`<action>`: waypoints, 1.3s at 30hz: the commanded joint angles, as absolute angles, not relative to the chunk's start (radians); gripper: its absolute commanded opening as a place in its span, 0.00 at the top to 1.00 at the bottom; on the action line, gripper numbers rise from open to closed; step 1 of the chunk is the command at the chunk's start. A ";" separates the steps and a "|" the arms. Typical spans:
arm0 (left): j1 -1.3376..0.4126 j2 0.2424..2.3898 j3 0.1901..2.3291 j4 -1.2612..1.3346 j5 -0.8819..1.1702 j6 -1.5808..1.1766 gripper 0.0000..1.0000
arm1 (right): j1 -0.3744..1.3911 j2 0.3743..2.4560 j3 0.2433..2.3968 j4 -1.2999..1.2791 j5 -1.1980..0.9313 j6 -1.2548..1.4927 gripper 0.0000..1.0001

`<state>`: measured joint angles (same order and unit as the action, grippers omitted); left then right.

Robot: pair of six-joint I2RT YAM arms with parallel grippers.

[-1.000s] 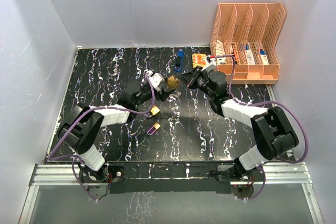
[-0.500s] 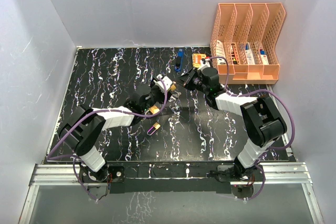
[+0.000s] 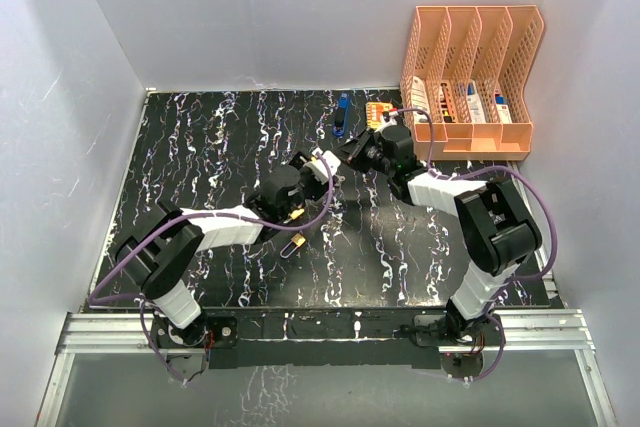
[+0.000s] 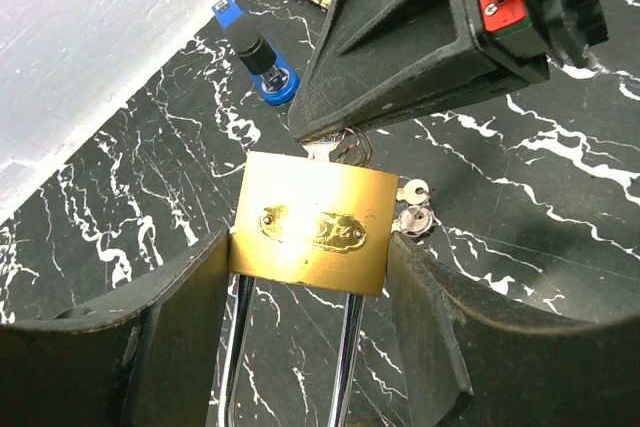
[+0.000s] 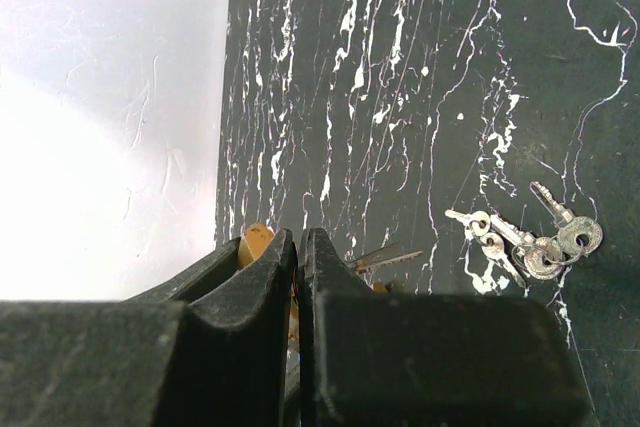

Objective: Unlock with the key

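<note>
In the left wrist view my left gripper (image 4: pixel 310 277) is shut on the brass padlock (image 4: pixel 310 235), squeezing its body from both sides, with the steel shackle pointing back toward the camera. My right gripper (image 4: pixel 318 135) comes in from above, its tip against the padlock's far face. It is shut on a thin silvery key (image 4: pixel 322 150), which is mostly hidden. In the right wrist view the right gripper's fingers (image 5: pixel 270 267) are pressed together, with a bit of the brass padlock (image 5: pixel 254 241) behind them. In the top view the two grippers (image 3: pixel 322 165) (image 3: pixel 348 155) meet mid-table.
A bunch of spare keys (image 5: pixel 530 242) lies on the black marbled table (image 3: pixel 200 147) by the padlock. Two small padlocks (image 3: pixel 297 214) (image 3: pixel 293 244) lie nearer the arms. A blue object (image 3: pixel 341 114), a yellow item (image 3: pixel 378 112) and an orange file rack (image 3: pixel 470 77) stand at the back right.
My left gripper has lowered the padlock slightly. The right arm has folded in, its gripper moving down until its tip meets the padlock.
</note>
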<state>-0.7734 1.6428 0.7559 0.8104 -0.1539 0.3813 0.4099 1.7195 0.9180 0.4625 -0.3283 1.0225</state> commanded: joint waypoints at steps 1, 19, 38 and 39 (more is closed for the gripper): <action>-0.838 1.612 0.856 1.028 -0.073 0.423 1.00 | 0.466 1.767 0.960 0.424 -0.495 1.067 1.00; -0.871 1.644 0.834 1.041 -0.144 0.430 1.00 | 0.464 1.774 0.962 0.454 -0.518 1.097 1.00; -0.778 1.585 0.730 1.003 -0.170 0.199 1.00 | 0.338 1.648 0.911 0.429 -0.481 1.005 0.61; -0.769 1.586 0.732 0.999 -0.170 0.185 1.00 | 0.332 1.644 0.908 0.427 -0.480 1.003 0.60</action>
<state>-0.8005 1.6577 0.7284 0.9005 -0.1925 0.2489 0.3573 1.6989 0.9188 0.4122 -0.4389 1.0267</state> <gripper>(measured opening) 0.566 0.386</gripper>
